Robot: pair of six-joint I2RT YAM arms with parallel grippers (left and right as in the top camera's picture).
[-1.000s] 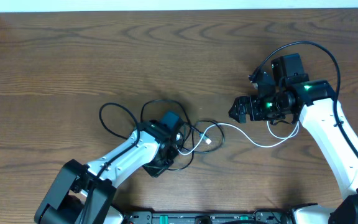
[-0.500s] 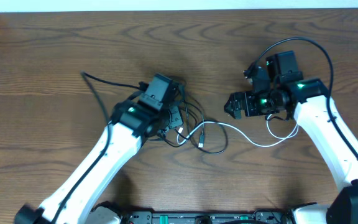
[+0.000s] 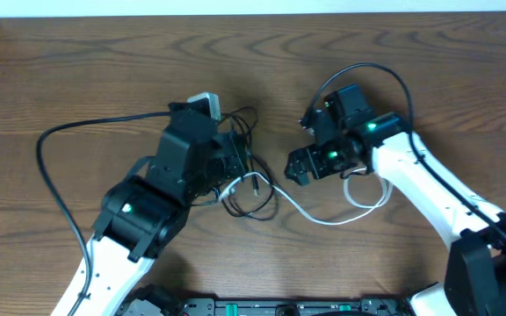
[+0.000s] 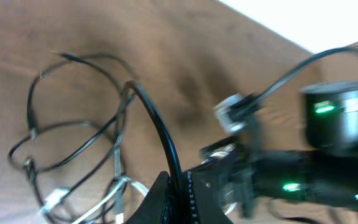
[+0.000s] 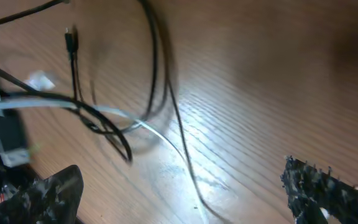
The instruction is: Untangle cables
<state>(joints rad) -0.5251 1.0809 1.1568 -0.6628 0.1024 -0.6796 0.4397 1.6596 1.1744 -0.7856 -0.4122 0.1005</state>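
The cables lie tangled mid-table: thin black loops (image 3: 255, 204) and one white cable (image 3: 323, 219) trailing right. My left gripper (image 3: 234, 165) sits over the tangle's left side. In the left wrist view it (image 4: 178, 186) is shut on a black cable (image 4: 157, 124) that rises from the jaws; more black loops (image 4: 73, 134) and the white cable (image 4: 124, 186) lie to its left. My right gripper (image 3: 299, 167) is just right of the tangle. In the right wrist view it (image 5: 185, 193) is open and empty above a thin black cable (image 5: 182, 152), with the white cable (image 5: 120, 114) beyond.
The brown wooden table (image 3: 77, 70) runs to a white edge at the back. A thicker black arm wire (image 3: 46, 145) arcs out to the left of my left arm. Another arm wire (image 3: 367, 68) loops above my right arm.
My left arm has swung up and forward. My right gripper has moved left to the tangle. The white cable's slack has shifted left.
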